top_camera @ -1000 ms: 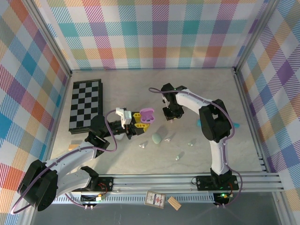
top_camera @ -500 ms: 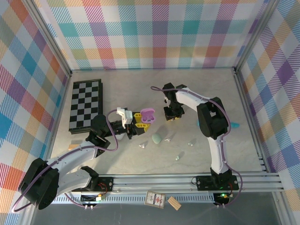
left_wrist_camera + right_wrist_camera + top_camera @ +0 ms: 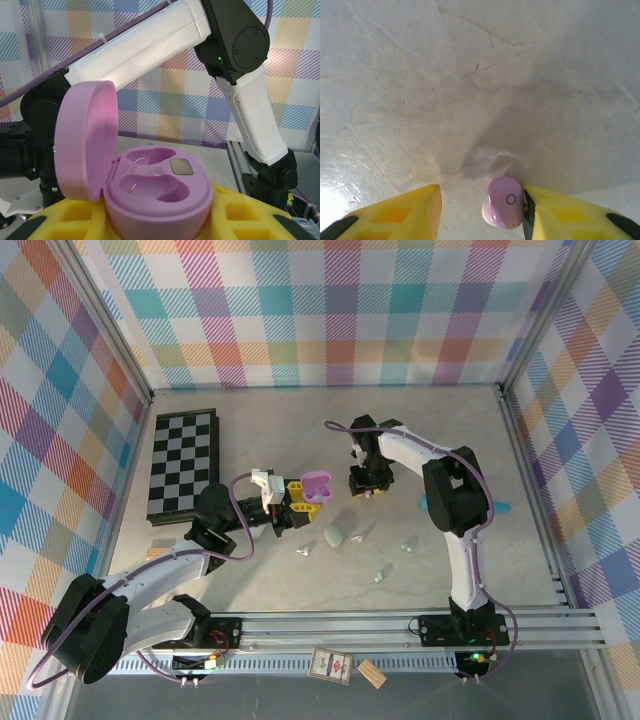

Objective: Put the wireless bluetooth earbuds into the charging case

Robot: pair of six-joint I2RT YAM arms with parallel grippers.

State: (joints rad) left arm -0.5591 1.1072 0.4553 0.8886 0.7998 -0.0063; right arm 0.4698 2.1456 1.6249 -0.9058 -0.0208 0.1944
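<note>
- The open purple case (image 3: 155,190) is clamped in the left gripper (image 3: 296,495), with its lid tipped up.
- The right gripper (image 3: 481,202) is held low over the table (image 3: 470,75), fingers apart.
- A purple earbud (image 3: 505,201) is seen on the table, just beside one finger's inner face.
- Four whitish earbuds (image 3: 305,550) are scattered nearer the arm bases.

— How's the light over you?
— Bright and even from above. The table (image 3: 300,420) takes only short, soft shadows under my arms, and the overhead view is sharp.
— And at your wrists?
— On my left, the charging case (image 3: 155,190) shows a gentle sheen. On my right, white glare sits lower left, and my yellow fingertips (image 3: 560,215) look slightly soft.
</note>
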